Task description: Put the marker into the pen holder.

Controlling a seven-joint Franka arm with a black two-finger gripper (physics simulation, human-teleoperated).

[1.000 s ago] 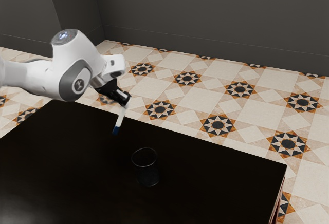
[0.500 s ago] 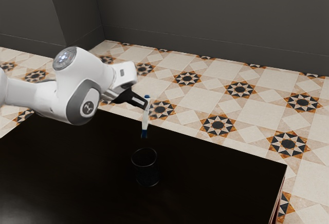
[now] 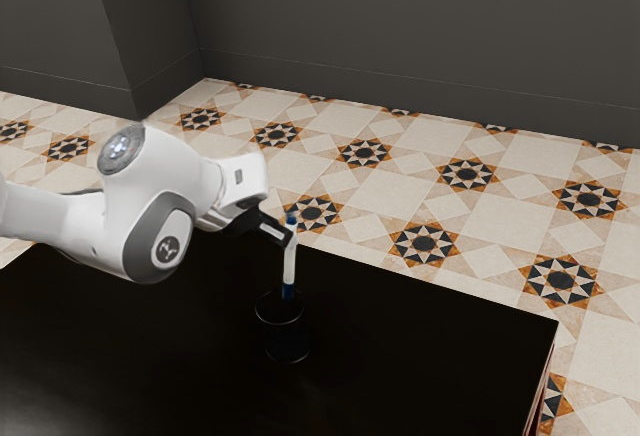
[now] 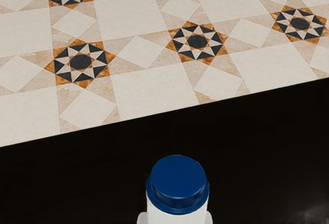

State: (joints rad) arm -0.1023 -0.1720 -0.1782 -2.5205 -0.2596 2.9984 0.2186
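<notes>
Reaching in from the exterior view's left: one white arm (image 3: 150,216), its hand end toward the right.
Gripper (image 3: 287,237): one, black, clamped around the upper part of the marker.
Pen holder (image 3: 286,344): one, dark and round, standing on the table, below the gripper.
Marker (image 3: 289,264): one, white with two blue ends, nearly upright; its lower end is at the holder's mouth, though I can't tell whether it's inside.
Table (image 3: 440,356): one, black, its far edge running down toward the right.
Floor (image 3: 505,226): one, many star tiles, beyond the table.
</notes>
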